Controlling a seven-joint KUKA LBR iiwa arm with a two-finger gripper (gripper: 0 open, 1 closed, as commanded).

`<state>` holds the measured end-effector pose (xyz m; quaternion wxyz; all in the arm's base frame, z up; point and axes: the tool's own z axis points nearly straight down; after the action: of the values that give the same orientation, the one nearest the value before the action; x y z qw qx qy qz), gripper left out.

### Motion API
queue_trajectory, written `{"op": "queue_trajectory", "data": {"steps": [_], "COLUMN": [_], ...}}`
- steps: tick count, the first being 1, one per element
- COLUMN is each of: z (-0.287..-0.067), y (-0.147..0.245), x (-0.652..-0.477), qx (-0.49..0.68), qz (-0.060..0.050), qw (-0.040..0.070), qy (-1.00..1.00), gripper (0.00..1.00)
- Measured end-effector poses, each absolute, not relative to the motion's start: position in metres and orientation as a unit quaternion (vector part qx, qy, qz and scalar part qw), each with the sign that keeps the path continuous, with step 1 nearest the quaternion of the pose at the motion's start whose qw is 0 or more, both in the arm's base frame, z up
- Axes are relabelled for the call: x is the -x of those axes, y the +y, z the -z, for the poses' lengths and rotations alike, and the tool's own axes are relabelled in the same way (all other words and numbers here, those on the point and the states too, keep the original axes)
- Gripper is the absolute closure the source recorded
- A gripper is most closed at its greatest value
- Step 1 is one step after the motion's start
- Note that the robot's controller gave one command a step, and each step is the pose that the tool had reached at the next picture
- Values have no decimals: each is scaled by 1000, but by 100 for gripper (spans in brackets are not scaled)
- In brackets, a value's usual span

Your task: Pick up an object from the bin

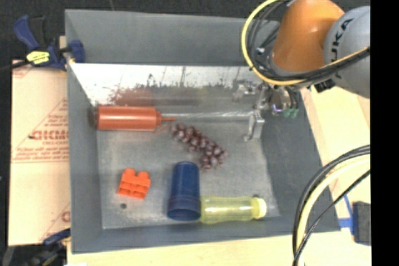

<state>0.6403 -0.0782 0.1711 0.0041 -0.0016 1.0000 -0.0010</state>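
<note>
My gripper (253, 131) hangs near the bin's right wall, at the back right of the floor, with nothing seen in it. A bunch of dark purple grapes (198, 142) lies just to its left, in the middle of the bin. Farther left, along the back wall, an orange-red squeeze bottle (128, 118) lies on its side with its nozzle pointing towards the grapes. Both are apart from the gripper.
A blue cup (184, 191) lies on its side at the front, mouth towards the front. A pale yellow bottle (232, 209) lies across beside it. An orange toy brick (134, 184) sits at the front left. The arm with its orange cover reaches in over the right rim.
</note>
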Motion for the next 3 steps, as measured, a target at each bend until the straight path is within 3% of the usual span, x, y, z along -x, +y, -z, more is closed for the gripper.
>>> {"op": "queue_trajectory", "data": {"steps": [1,2,3], "z": [-149,-81,-85], "y": [-102,-62,-55], "x": [-601,-623,-603], "qx": [-6,1,3], "qz": [4,1,3], "qw": [8,9,14], "qy": [1000,1000,1000], "gripper": [0,0,0]}}
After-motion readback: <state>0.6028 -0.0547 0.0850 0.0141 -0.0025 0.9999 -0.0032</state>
